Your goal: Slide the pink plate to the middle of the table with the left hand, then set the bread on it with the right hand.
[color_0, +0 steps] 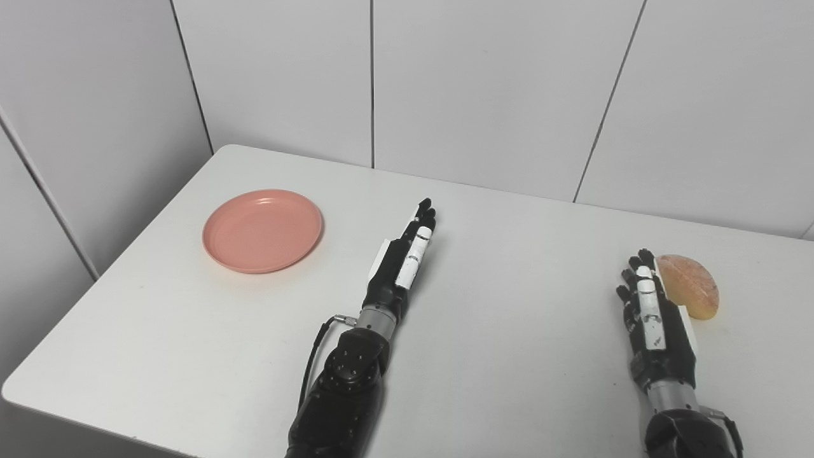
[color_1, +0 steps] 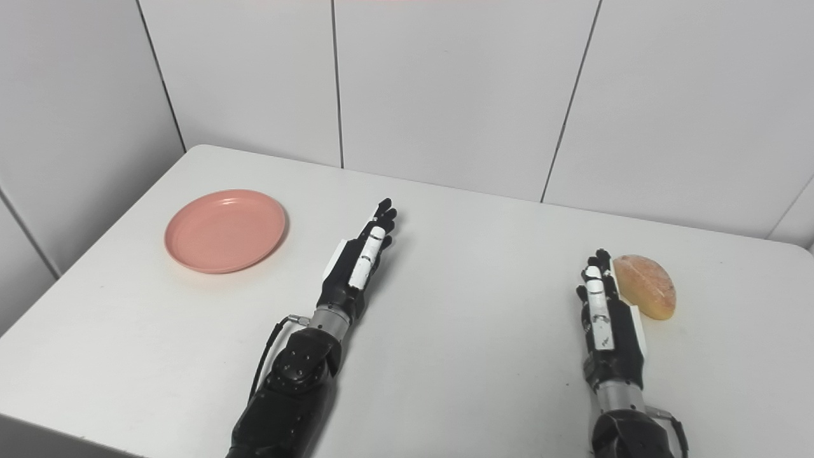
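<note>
Left eye view and right eye view, same scene, white tabletop (color_0: 509, 331) against white panelled walls (color_0: 483, 89).

Nearest: both black forearms come in over the near edge. Right hand (color_0: 652, 318) lies toward the right edge, edge-on, fingers (color_0: 643, 280) straight and pressed together, pointing at the far edge, holding nothing. Just past and right of it sits the bread (color_0: 690, 286), a half-round golden piece, flat on the tabletop near the right edge. Hand and bread are just beside each other; contact cannot be told in the left eye view, where the back of the hand overlaps the bread's near end. Right eye view shows a bit more of the bread (color_1: 645, 286) clear of the hand, with the fingertips level with its left side, but touching or a thin gap still cannot be told.

Further in: left hand (color_0: 404, 261) is about mid-tabletop, also edge-on, fingers straight and together, aimed at the far edge and slightly right, empty. Whether it rests on the surface or hovers just above cannot be told.

Farthest: pink plate (color_0: 262, 230) sits toward the far-left corner, flat, upright, nothing in it. It is well apart from the left hand, with bare tabletop between. Plate not at the middle; bread not on it.

Right eye view also shows more of the right side wall panel beyond the far-right corner.
</note>
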